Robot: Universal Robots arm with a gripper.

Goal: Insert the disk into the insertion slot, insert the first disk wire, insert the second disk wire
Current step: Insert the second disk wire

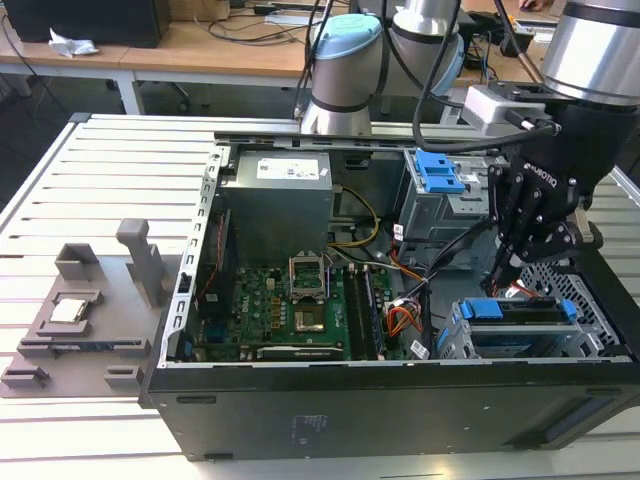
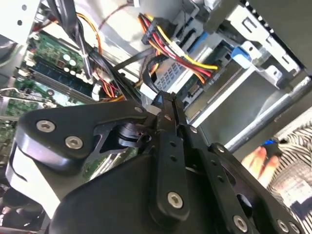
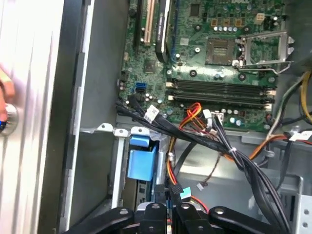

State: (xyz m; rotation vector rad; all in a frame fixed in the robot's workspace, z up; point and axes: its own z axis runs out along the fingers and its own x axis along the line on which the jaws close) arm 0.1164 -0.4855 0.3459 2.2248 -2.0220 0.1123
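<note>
The disk (image 1: pixel 520 312), silver in its blue carrier, lies inside the insertion slot (image 1: pixel 470 342), the low perforated cage at the exterior view's right of the open computer case. My black gripper (image 1: pixel 506 272) hangs just above the disk's rear edge. In both wrist views the fingers (image 3: pixel 157 214) are pressed together on a black wire connector (image 3: pixel 174 190) with a cyan tab. The carrier's blue handle (image 3: pixel 141 161) lies close to the fingertips (image 2: pixel 165 105). Red, yellow and black wires (image 2: pixel 195 63) run to the disk's end (image 2: pixel 192 85).
A taller grey cage with a blue latch (image 1: pixel 440 172) stands behind the slot. The motherboard (image 1: pixel 300 305) and a black cable bundle (image 3: pixel 229 151) fill the case. A person's hand (image 2: pixel 257 157) in a striped sleeve rests outside the case wall. A grey fixture (image 1: pixel 90 310) sits on the table.
</note>
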